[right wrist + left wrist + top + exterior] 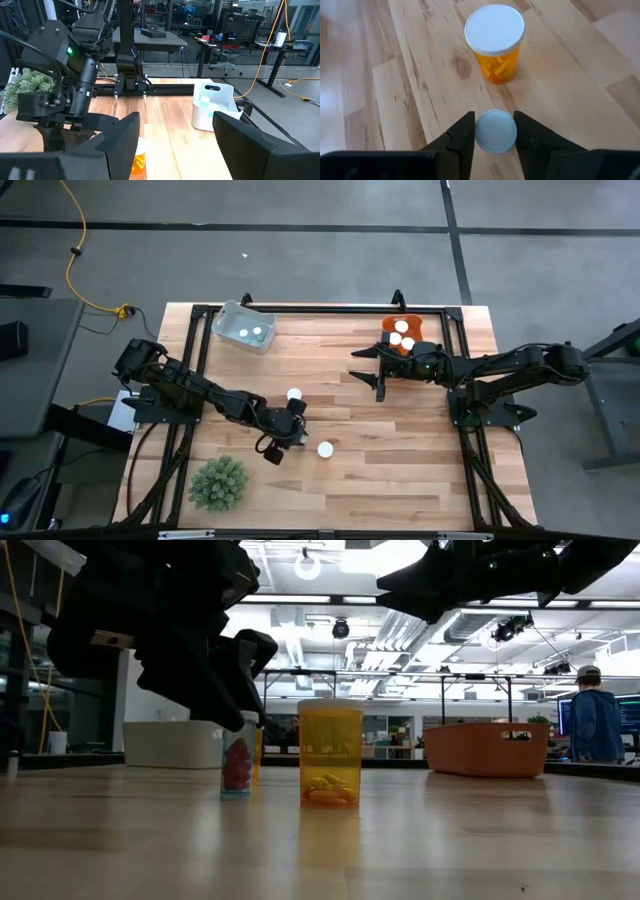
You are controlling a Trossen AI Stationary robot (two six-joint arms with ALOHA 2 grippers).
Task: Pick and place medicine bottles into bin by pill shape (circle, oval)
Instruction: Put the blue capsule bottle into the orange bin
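From above, the left gripper (284, 432) sits over a small bottle on the table (400, 480) mid-board, a second white-capped bottle (325, 449) just beside it toward the near edge. The right gripper (378, 370) hangs spread near the orange bin (388, 326). At table level, the small bottle (238, 762) stands upright under the dark fingers. In the left wrist view its cap (495, 131) lies between both fingers (462, 137), touching or nearly so; bare wood surrounds it.
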